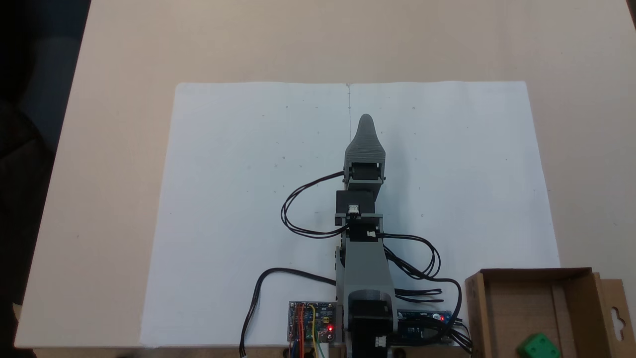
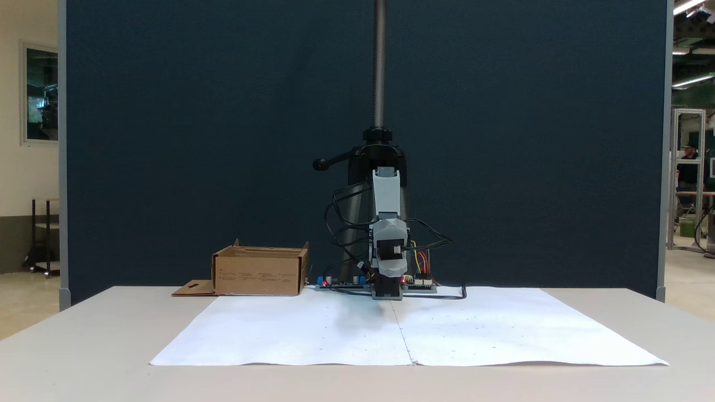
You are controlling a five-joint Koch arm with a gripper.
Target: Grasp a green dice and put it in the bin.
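Observation:
The green dice [image 1: 538,346] lies inside the bin [image 1: 571,303], a brown cardboard box at the bottom right of a fixed view, near the box's front wall. The bin [image 2: 260,272] stands left of the arm's base in a fixed view from the front, where its walls hide the dice. My grey gripper [image 1: 366,119] points away from the base over the white paper, far from the bin and with nothing in it. Seen from above, one jaw covers the other. From the front the gripper [image 2: 389,229] faces the camera and no gap can be made out.
White paper sheets [image 1: 248,199] cover the middle of the beige table. Circuit boards [image 1: 312,323] and looping black cables [image 1: 298,209] sit around the arm's base. The bin's flap [image 1: 616,318] with a keyhole cutout lies flat on its outer side. A dark partition [image 2: 223,139] stands behind.

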